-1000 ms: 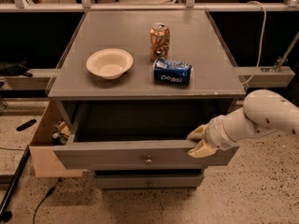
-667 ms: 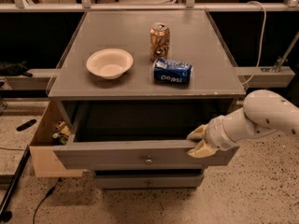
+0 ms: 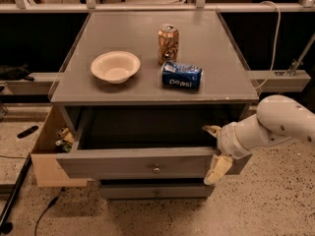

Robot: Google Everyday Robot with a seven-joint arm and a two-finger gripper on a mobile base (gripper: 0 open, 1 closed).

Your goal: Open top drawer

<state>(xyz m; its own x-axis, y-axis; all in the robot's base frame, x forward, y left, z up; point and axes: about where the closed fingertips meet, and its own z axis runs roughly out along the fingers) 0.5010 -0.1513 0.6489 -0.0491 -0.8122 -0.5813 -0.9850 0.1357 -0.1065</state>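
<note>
The top drawer of the grey cabinet stands pulled well out; its wide flat front carries a small round knob and its deep box looks dark and empty. My gripper is at the right end of the drawer front, on the white arm coming from the right. Its fingers are spread open. One fingertip is behind the front panel above the drawer box, and the other hangs in front of the panel. A shorter drawer below is closed.
On the cabinet top sit a cream bowl, an upright bronze can and a blue Pepsi can on its side. A cardboard box with small items stands against the cabinet's left side. A pole base and cable lie on the floor at left.
The gripper's fingers have spread wider apart at the right end of the drawer front. The drawer and the things on top have not moved.
</note>
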